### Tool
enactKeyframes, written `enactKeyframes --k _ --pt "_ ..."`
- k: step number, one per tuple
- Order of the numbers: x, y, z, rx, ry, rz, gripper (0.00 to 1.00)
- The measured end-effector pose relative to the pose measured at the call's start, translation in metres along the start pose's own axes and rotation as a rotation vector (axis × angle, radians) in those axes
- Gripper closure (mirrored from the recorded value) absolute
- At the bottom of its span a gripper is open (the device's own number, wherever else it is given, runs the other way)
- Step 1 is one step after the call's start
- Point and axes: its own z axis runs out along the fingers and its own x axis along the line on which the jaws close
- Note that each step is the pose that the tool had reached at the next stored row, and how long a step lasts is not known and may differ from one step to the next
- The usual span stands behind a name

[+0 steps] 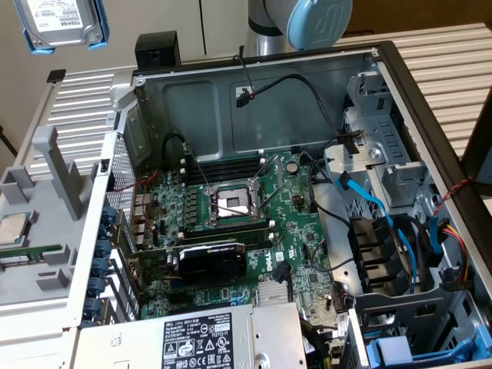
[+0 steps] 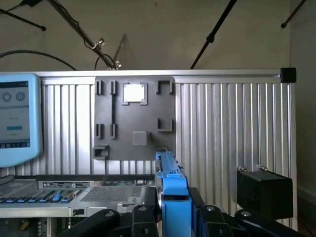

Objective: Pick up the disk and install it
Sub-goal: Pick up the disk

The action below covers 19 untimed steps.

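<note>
Pinched by the tool [image 2: 174, 219] across the blue carrier, with black fingers [image 2: 143, 217] pressed to either side: the disk [image 1: 61, 23], edge-on from the wrist. Hanging high at the exterior view's upper left, above the surface [image 1: 438, 54] and outside the case [image 1: 200, 100], well apart from the drive bays [image 1: 384, 169] at the exterior view's right. Judged fairly heavy for its size, stiff, and no friend of knocks. Slick on the metal faces, so best taken by the plastic frame's long edges, as here, clear of label and connectors. Apparently tilted, label toward the exterior camera, though cropped at the picture's edge. As for the arm: stretched toward the exterior view's left from the blue-capped joint [image 1: 319, 19], with the wrist looking across the grey tray [image 2: 133, 118].
</note>
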Motion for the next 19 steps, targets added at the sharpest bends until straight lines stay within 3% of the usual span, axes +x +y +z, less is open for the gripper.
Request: enactKeyframes --k 6,14,19 --pt "0.007 -0.0226 -0.0041 0.0001 -0.0004 0.000 0.64" --pt "0.024 -0.0363 -0.0051 0.0000 -0.0003 0.000 0.64" --pt "0.026 -0.0492 -0.0054 0.0001 -0.0004 0.000 0.64"
